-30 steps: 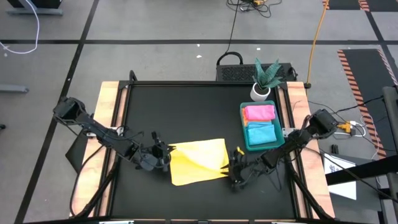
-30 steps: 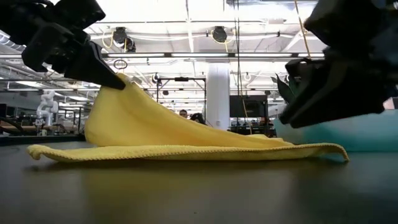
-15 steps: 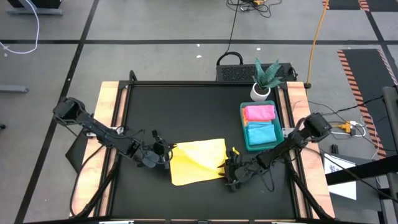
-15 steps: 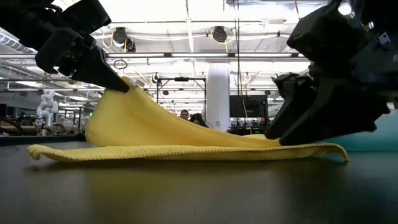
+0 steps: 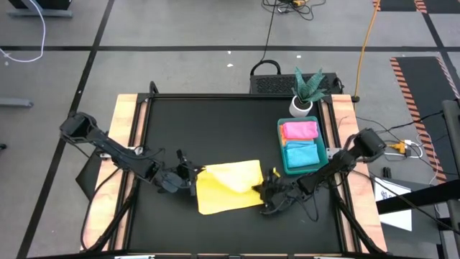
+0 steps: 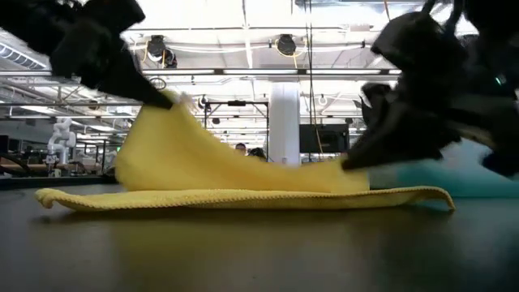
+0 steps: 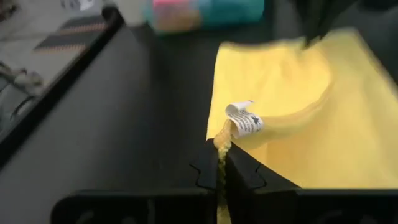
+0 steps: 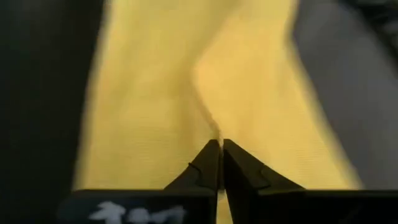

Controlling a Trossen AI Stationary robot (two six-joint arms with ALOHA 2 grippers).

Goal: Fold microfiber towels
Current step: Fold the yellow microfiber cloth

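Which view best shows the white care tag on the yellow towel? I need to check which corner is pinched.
The left wrist view: the white tag curls just beyond the left tool, shut on the yellow towel at that corner. The high view, low view and right wrist view show the towel but no readable tag.

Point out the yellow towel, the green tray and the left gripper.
yellow towel [image 5: 228, 188]: high view, on the flat middle of the cloth.
green tray [image 5: 282, 151]: high view, on its left rim.
left gripper [image 7: 220, 159]: left wrist view, between its fingertips, shut on the towel's edge.
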